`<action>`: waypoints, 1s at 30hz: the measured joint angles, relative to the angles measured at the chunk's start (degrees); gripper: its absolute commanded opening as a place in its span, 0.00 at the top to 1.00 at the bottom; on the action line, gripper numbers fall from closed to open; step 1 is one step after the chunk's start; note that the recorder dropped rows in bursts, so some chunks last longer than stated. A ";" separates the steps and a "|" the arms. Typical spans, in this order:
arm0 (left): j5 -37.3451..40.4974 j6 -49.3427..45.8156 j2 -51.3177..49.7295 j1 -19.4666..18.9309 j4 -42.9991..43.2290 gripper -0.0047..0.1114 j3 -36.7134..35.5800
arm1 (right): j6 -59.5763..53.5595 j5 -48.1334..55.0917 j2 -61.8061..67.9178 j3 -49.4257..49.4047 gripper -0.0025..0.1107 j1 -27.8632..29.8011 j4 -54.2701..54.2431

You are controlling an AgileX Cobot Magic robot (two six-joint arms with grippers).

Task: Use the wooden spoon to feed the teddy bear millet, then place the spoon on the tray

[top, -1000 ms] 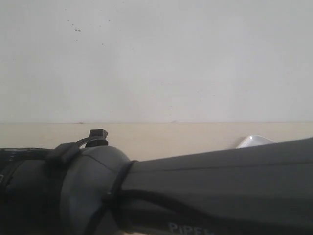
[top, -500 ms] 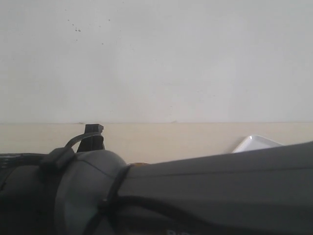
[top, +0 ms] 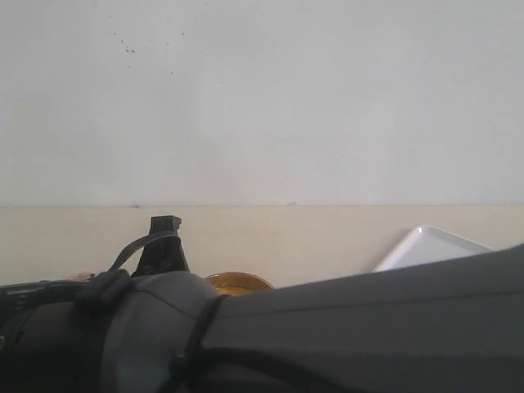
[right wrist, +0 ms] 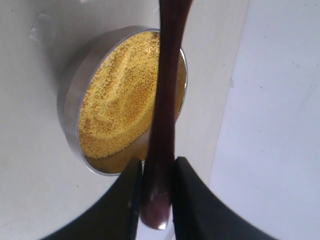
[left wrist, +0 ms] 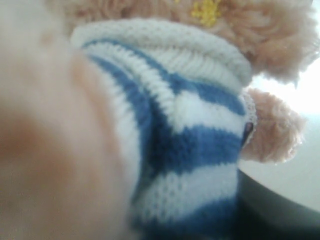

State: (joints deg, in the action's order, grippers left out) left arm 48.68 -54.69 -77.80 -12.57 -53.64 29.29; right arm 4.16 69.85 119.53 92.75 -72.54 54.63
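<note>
Dropped lower in the exterior view since a second ago: the dark grey arm [top: 344, 327] that crosses the foreground. More of the tray [top: 426, 246] is uncovered on the right. The steel bowl [top: 262, 281] has come into sight just above the arm, with yellow millet [top: 236, 287] showing in it. A black bracket with a looping cable stands up behind the arm's joint. Behind all this is a plain pale wall [top: 262, 98].

Right claw [right wrist: 157, 175]: pressed onto the wooden spoon [right wrist: 164, 100], pinching the slim handle close to its rounded end. You have a black finger [right wrist: 195, 205] on each side of the handle, both touching it. The handle runs away from the claw and, seen from the wrist, crosses over the bowl's rim and the grain. You cannot tell whether it touches either. The spoon's oval end is out of frame.

The bowl stands on the cream table [right wrist: 30, 175], and the surface of the millet is furrowed. The tray lies near the bowl with a strip of table between them.

Left wrist view: the teddy bear [left wrist: 190, 140] fills the frame at very close range. You see its blue-and-white striped shirt, fluffy light-brown fur above the collar, and one paw [left wrist: 272, 132] sticking out to the side. A few yellow specks [left wrist: 206, 11] sit in the fur above the collar, too blurred to say what they are. An out-of-focus pale-brown mass covers one side of the view. The left claw cannot be made out, so you cannot tell whether it is spread or closed.
</note>
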 measured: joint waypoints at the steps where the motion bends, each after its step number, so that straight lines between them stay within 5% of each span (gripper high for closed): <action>1: 0.00 0.00 0.00 0.00 0.00 0.91 0.00 | 0.00 0.00 0.00 -0.02 0.98 -0.11 0.00; 30: 0.00 0.00 0.00 0.00 0.00 0.91 0.00 | 1.93 -0.10 -0.81 -3.94 0.98 -1.62 4.56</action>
State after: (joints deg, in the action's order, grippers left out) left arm 48.68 -54.69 -77.80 -12.57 -53.64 29.29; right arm 6.10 69.75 118.72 88.81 -74.16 59.19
